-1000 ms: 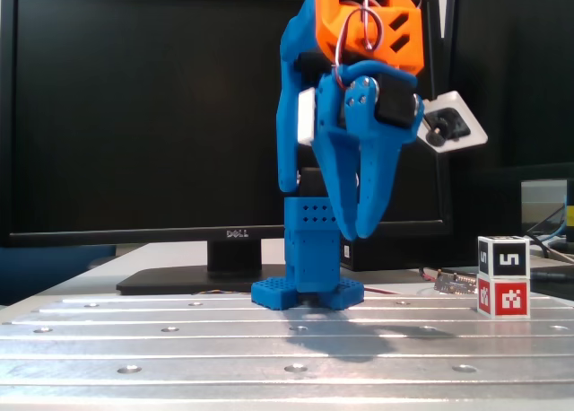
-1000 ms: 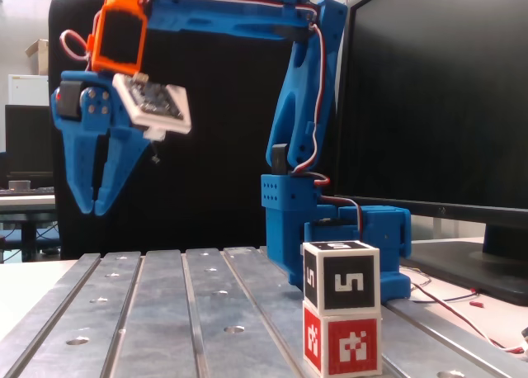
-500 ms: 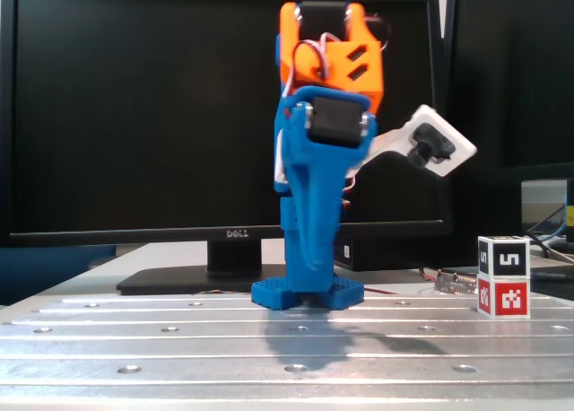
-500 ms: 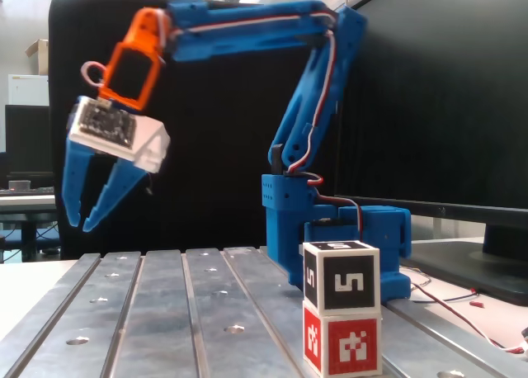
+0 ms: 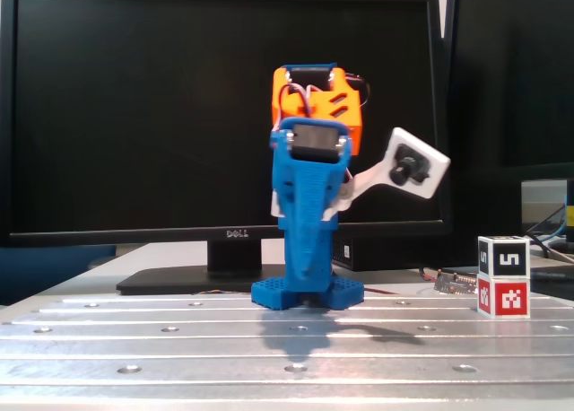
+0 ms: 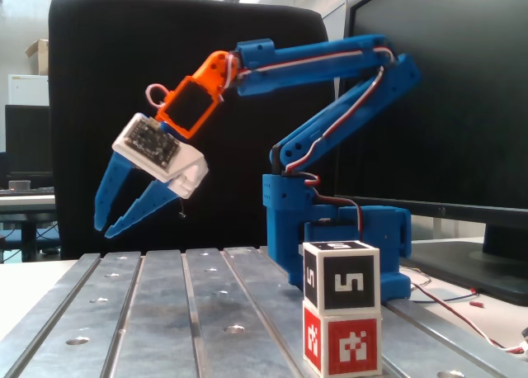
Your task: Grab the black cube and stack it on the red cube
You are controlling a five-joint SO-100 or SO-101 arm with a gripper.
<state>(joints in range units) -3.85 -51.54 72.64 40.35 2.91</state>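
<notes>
In a fixed view, the blue robot arm's hand [image 6: 110, 227] hangs empty above the slotted metal desk [image 6: 165, 312], fingers slightly parted, well apart from the black cube [image 6: 342, 277], which sits stacked squarely on the red cube [image 6: 342, 342] at right.

Dark Dell monitor [image 5: 224, 106] behind slotted metal table [image 5: 287, 348]; black chair back [image 6: 165, 106]; bright office beyond.

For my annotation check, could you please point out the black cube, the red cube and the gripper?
black cube [image 6: 350, 281]: a fixed view, its front face with the white 5.
red cube [image 6: 353, 343]: a fixed view, its front red face.
gripper [image 6: 106, 227]: a fixed view, midway between the blue fingertips.
</notes>
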